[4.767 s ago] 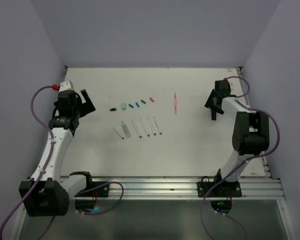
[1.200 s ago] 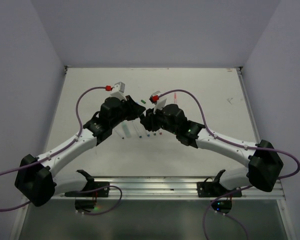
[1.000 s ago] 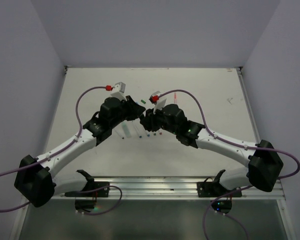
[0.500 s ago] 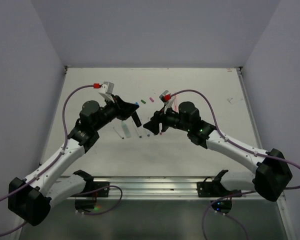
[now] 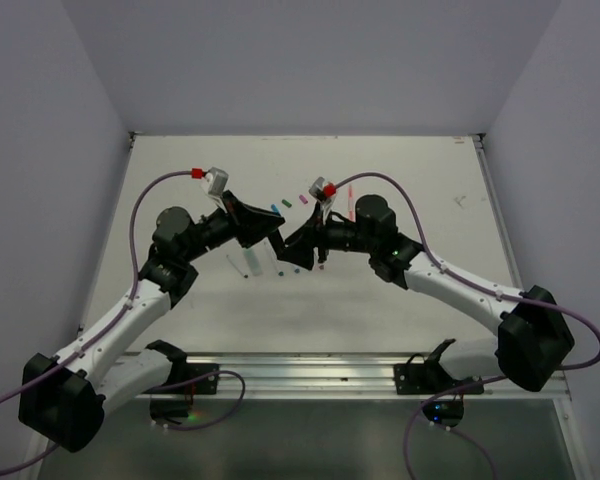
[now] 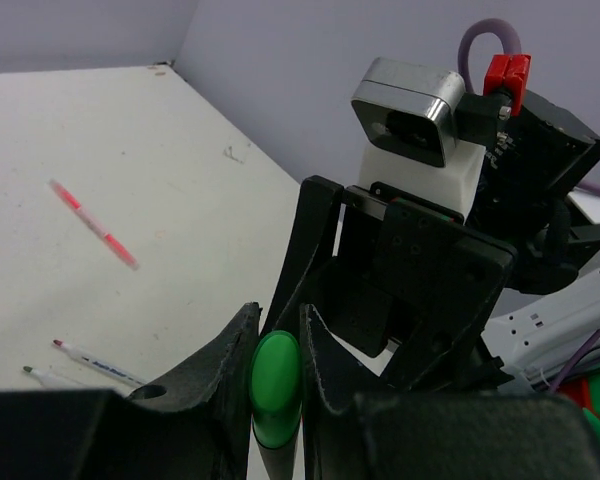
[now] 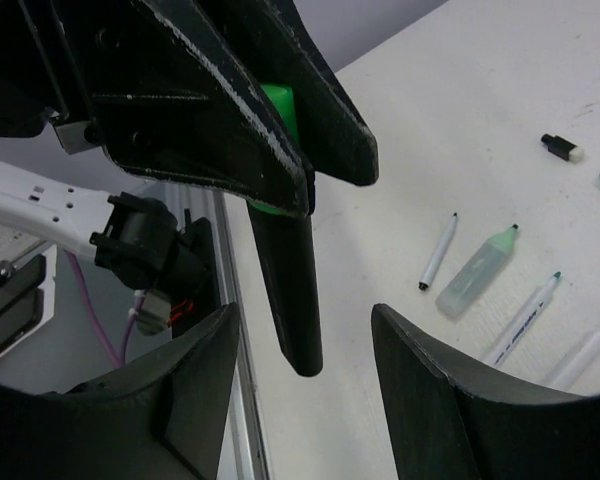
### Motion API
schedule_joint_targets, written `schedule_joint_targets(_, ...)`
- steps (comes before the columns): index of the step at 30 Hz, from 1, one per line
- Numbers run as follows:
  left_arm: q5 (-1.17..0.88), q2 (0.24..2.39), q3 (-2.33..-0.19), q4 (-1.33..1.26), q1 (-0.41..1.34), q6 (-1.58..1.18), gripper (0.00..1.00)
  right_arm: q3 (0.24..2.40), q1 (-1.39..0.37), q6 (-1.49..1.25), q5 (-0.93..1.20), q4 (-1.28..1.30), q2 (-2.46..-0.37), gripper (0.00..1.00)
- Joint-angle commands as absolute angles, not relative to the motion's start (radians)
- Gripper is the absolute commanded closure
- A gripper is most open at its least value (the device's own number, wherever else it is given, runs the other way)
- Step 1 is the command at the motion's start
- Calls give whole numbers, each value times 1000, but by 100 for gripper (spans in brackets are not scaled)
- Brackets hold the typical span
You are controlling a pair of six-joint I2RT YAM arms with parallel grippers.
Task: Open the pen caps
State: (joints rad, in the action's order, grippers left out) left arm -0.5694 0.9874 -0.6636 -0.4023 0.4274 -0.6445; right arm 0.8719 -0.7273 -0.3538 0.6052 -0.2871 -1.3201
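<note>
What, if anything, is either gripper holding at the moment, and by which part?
The left gripper clamps the black highlighter by its bright green cap. The right gripper stands open, holding nothing.

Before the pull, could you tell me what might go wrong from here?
The right gripper stands open by the black highlighter body, not gripping it. An off-centre close could twist it from the bright green cap held in the left gripper. If dropped, it could scatter the pens below.
</note>
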Motion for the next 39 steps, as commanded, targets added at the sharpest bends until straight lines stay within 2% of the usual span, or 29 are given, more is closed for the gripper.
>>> schedule_joint_targets(1, -629, 992, -647, -520, 423, -683, 100, 928, -729, -406, 712, -409, -1342, 41)
schedule_joint_targets(17, -657, 1016, -623, -641, 425, -736, 100, 965, -729, -471, 795, -499, -1427, 58)
schedule_joint_targets(20, -660, 1014, -618, -641, 423, -733, 100, 962, -730, -471, 804, -502, -1420, 65)
schedule_joint_targets(26, -660, 1014, -606, -675, 423, -741, 100, 950, -729, -466, 818, -499, -1410, 95)
schedule_joint_targets(28, -663, 1012, -606, -699, 423, -747, 100, 945, -729, -465, 822, -494, -1410, 100)
schedule_joint_targets(39, -689, 1031, -644, -857, 423, -810, 100, 888, -729, -414, 896, -469, -1417, 100)
